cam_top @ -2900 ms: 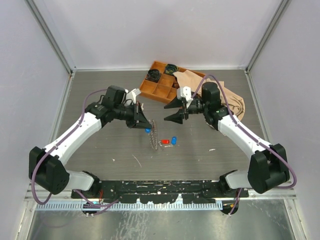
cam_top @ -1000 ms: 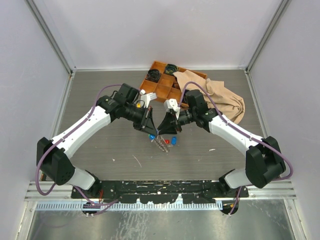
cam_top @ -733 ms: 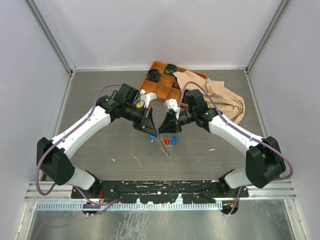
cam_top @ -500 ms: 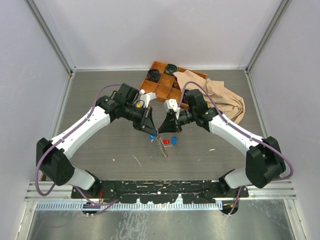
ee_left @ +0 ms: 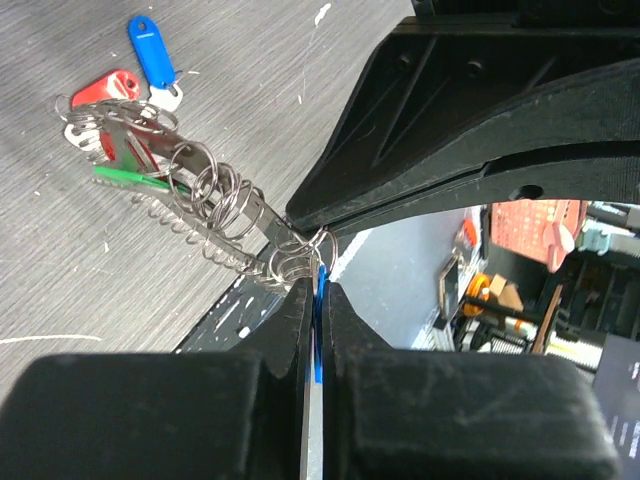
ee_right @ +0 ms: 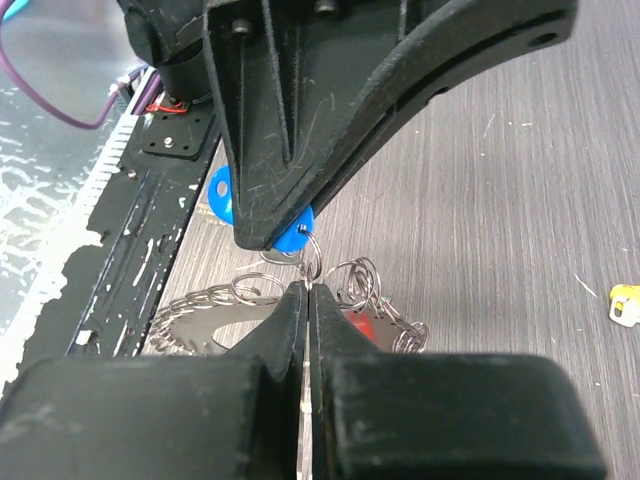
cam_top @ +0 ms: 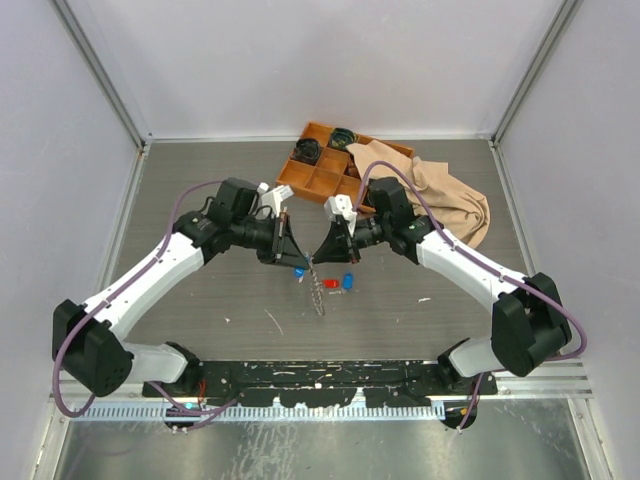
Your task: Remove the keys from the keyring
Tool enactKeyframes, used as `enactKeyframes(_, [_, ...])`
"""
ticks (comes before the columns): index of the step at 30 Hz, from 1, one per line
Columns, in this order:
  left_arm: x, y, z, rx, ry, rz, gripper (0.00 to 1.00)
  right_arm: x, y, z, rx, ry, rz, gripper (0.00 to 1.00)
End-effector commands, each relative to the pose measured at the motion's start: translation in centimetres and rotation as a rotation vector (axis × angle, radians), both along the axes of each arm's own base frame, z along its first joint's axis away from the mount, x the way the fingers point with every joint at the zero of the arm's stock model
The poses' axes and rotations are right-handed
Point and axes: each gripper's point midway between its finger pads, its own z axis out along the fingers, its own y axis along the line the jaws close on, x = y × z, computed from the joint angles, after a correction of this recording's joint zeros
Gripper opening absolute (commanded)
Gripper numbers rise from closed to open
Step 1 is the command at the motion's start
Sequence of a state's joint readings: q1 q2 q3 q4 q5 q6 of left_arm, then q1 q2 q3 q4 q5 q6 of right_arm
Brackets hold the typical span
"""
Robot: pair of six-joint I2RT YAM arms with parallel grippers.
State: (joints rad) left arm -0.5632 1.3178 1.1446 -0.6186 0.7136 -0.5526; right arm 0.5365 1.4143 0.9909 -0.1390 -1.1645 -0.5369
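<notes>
Just beyond the matt, scuffed black plastic of the left gripper [ee_left: 318,292], glossy metal is seen in the keyring [ee_left: 225,195] and keys [ee_left: 135,150]; beneath, a matt grey grained table [ee_left: 250,60].

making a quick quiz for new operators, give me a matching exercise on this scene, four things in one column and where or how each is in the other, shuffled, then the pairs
Things:
1. left pincer
2. right pincer
3. orange tray
4. tan cloth

States:
A. crumpled at the far right of the table, lying over the tray's right part
B. shut on a blue-capped key
C. stands at the far side, divided into compartments
D. shut on a thin keyring

Pairs: 1-B, 2-D, 3-C, 4-A
</notes>
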Motion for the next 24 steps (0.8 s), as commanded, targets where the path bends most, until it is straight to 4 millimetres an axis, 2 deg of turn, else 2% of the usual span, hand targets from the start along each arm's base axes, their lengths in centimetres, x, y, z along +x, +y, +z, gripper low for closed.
enactKeyframes(1, [1.1, -0.4, 3.1, -0.123, -0.074, 0.084, 0.00, 1.4, 0.1, 2.8, 0.051, -0.061, -0.070, 0.01])
enactKeyframes(6, [1.8, -0.1, 1.8, -0.137, -0.029, 0.182, 0.00, 2.3, 0.1, 3.1, 0.063, -0.047, -0.127, 0.01])
enactKeyframes(10, [2.2, 0.0, 1.8, -0.182, -0.013, 0.236, 0.00, 2.9, 0.0, 3.1, 0.069, -0.037, -0.166, 0.01])
enactKeyframes(17, [2.5, 0.8, 0.7, -0.167, 0.010, 0.269, 0.00, 3.7, -0.1, 3.3, 0.087, -0.020, -0.225, 0.01])
enactKeyframes(24, [2.7, 0.7, 0.2, -0.174, 0.034, 0.276, 0.00, 4.2, -0.2, 3.5, 0.133, 0.029, -0.275, 0.01])
